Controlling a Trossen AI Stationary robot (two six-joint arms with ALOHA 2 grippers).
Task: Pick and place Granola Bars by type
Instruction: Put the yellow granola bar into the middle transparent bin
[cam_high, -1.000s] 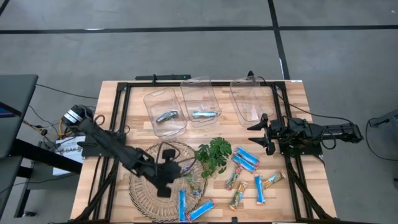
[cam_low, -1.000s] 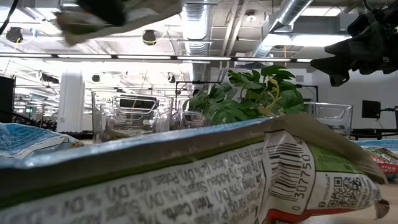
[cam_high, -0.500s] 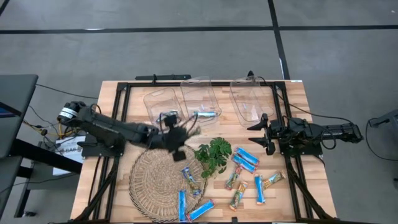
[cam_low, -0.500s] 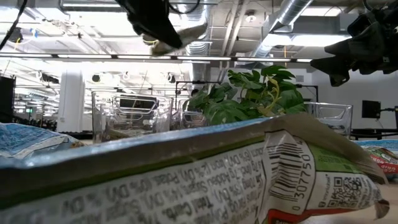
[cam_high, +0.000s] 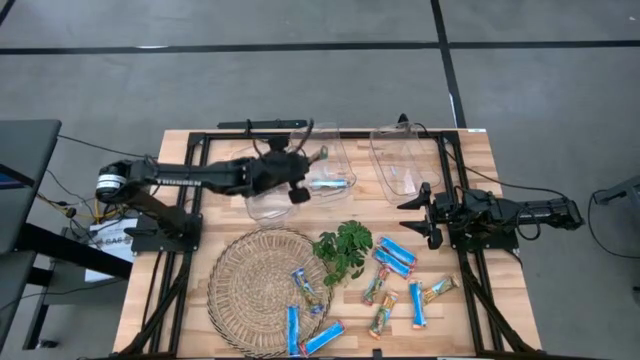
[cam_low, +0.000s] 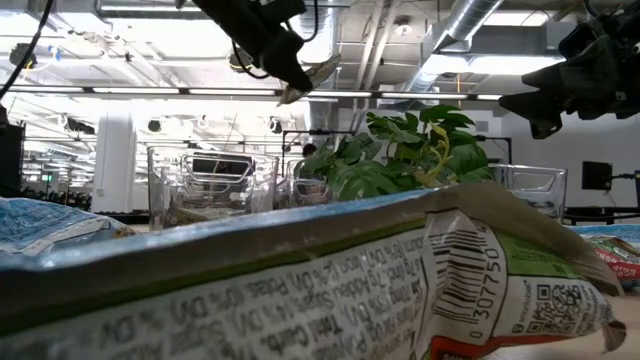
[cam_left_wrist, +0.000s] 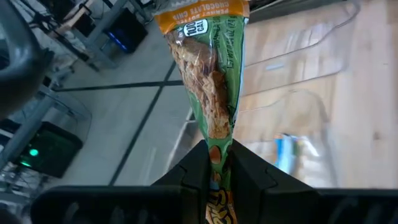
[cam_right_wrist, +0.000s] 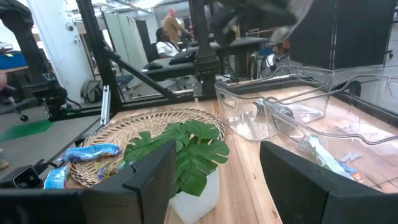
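My left gripper hangs above the clear bins at the table's far side, between the left bin and the middle bin. It is shut on a granola bar in a green-and-orange wrapper, which also shows in the low view. A blue-and-silver bar lies in the middle bin. Several blue and multicoloured bars lie on the table near the front right. My right gripper waits open at the right side, holding nothing. My left gripper pinches the bar between its two fingers at one end of the wrapper. The fingers come from the table's left, slanting a little downward, and lie along the bar. The bar sticks out past the fingertips, lifted clear above the bins.
A round wicker mat with a few bars on its right part lies at the front left. A green leafy plant stands mid-table. A third clear bin stands at the far right. A large wrapper fills the low view's foreground.
My left gripper has swung from above the wicker mat toward the table's far edge and to the right, rising a little and turning, until it hangs over the bins. It stayed shut on the bar, which travelled with it clear of the table.
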